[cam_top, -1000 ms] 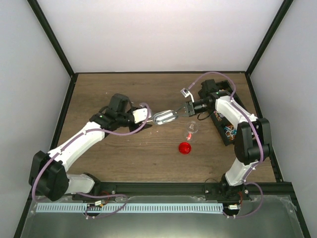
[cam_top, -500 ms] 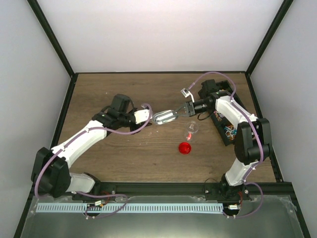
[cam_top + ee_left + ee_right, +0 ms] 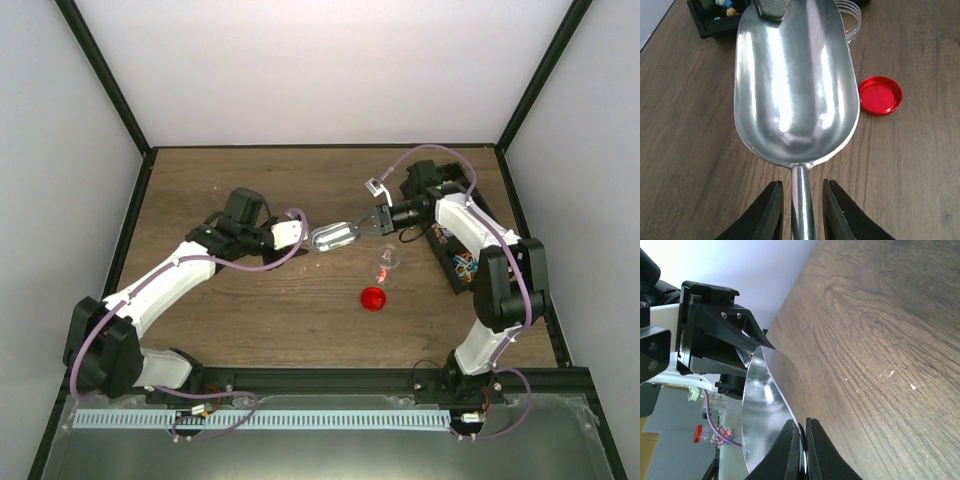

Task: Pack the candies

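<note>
Empty scoop held between two arms over a brown wood-grain table (image 3: 250, 180) enclosed by plain white walls (image 3: 320, 70).

A black open tray (image 3: 447, 268) at the table's right edge holds the tiny multicoloured wrapped candies (image 3: 462, 263). Near it, towards the middle, a clear plastic jar (image 3: 388, 262) stands upright with something pinkish-red inside, and a round red lid (image 3: 373, 298) lies flat just in front of the jar. The silvery metal scoop (image 3: 797, 85) hangs mid-table with a bare bowl. The right gripper (image 3: 372, 222) is clenched on its front rim. The left gripper (image 3: 802, 184) straddles the handle with a slim gap showing on each side, and I cannot tell whether it grips.
</note>
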You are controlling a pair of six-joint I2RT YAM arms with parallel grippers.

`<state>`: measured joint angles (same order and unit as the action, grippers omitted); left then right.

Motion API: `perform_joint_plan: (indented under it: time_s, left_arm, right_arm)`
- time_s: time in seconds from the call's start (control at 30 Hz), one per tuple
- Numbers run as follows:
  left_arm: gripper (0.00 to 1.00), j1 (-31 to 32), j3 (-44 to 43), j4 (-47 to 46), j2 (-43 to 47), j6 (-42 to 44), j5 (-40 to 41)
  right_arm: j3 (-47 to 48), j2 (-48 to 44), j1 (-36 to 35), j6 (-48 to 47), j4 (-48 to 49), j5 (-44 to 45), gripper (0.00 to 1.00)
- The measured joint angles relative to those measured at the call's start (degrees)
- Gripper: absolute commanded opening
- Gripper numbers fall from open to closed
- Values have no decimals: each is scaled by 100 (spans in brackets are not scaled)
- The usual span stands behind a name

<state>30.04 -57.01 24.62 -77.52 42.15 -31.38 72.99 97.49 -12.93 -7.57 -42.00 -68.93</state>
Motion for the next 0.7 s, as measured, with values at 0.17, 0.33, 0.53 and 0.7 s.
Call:
perform_joint_plan:
  time_s: [0.17, 0.33, 0.53, 0.7]
  left_arm:
    - [13, 0, -55, -4, 0, -9, -50]
    - [4, -2, -87, -33, -24, -50, 4]
    - [4, 15, -107, 48, -70, -157, 37]
    - [4, 15, -221, 94, -234, -446, 74]
  right_arm:
    - [0, 0, 0, 13, 0, 15, 1]
    - [-2, 0, 0, 46, 2, 31, 22]
    - [118, 4, 389, -133, -144, 63, 79]
    - [817, 120, 1722, -654, -636, 426, 83]
